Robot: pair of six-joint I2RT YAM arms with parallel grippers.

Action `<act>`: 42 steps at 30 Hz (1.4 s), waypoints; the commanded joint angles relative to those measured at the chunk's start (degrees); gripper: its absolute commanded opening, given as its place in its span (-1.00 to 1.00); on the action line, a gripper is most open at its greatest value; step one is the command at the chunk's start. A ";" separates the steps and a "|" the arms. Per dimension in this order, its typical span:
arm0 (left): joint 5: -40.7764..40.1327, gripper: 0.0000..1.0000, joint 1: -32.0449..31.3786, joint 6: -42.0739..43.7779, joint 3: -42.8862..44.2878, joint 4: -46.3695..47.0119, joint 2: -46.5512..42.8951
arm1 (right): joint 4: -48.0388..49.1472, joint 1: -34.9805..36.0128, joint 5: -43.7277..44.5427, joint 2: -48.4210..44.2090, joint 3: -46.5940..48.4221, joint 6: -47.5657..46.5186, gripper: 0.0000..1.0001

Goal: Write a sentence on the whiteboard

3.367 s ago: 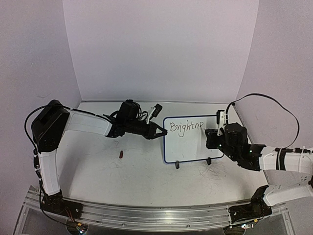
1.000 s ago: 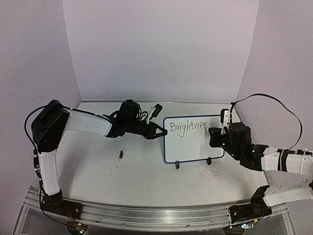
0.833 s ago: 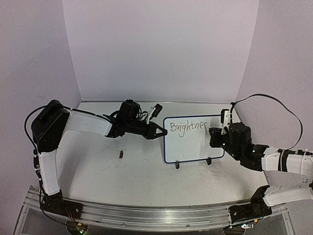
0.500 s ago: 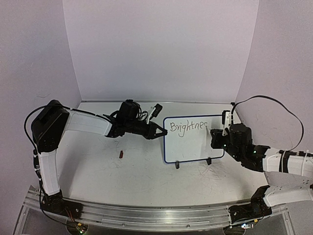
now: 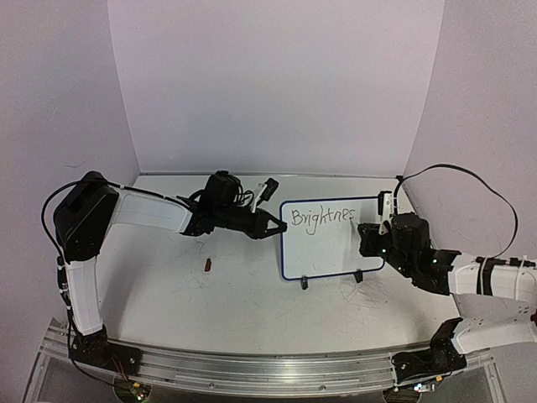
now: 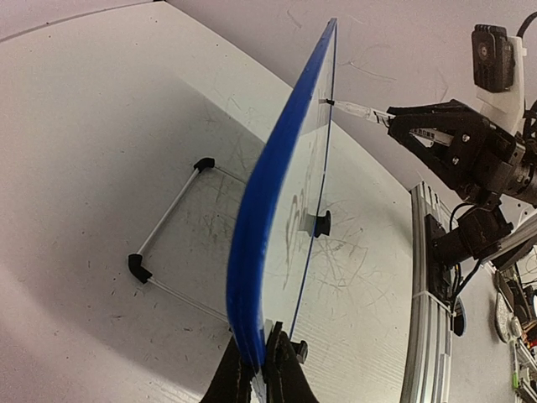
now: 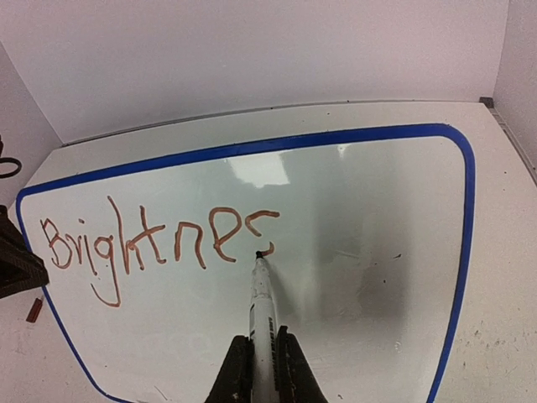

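Top view: the whiteboard [image 5: 327,252] stands tilted back on its feet, right of centre on the counter [image 5: 168,294]. The left end effector [image 5: 273,228] is clamped on its left edge. The right end effector [image 5: 367,230] sits at its right side, nose toward the last letter. The sentence [image 5: 319,217] so far reads "Brightnes"

Left wrist view: board seen edge-on, blue frame pinched between the fingers [image 6: 237,379]. A marker [image 6: 361,110] meets the writing face from the far side, tip touching.

Right wrist view: right end effector closed round the marker barrel, tip at the tail of the "s". Letters run left to right along the board's long axis; bare board lies right of the tip. Judged: the stroke goes on leftward, the right arm's work, left arm bracing
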 commanded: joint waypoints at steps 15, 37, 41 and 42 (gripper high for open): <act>-6.25 -1.00 -0.55 2.80 -1.62 -5.98 -0.32 | 0.20 -0.82 0.25 -9.16 -1.87 -0.21 -1.00; -5.84 -1.00 -0.57 2.72 -1.16 -5.97 -0.25 | 2.59 -3.20 2.80 -3.61 1.76 -1.01 -1.00; -5.63 -1.00 -0.56 2.67 -1.22 -5.97 -0.17 | 3.29 -3.29 2.80 -3.28 1.81 -1.18 -1.00; -5.64 -1.00 -0.55 2.62 -1.25 -5.98 -0.17 | 3.43 -3.35 2.80 -3.03 1.85 -1.26 -1.00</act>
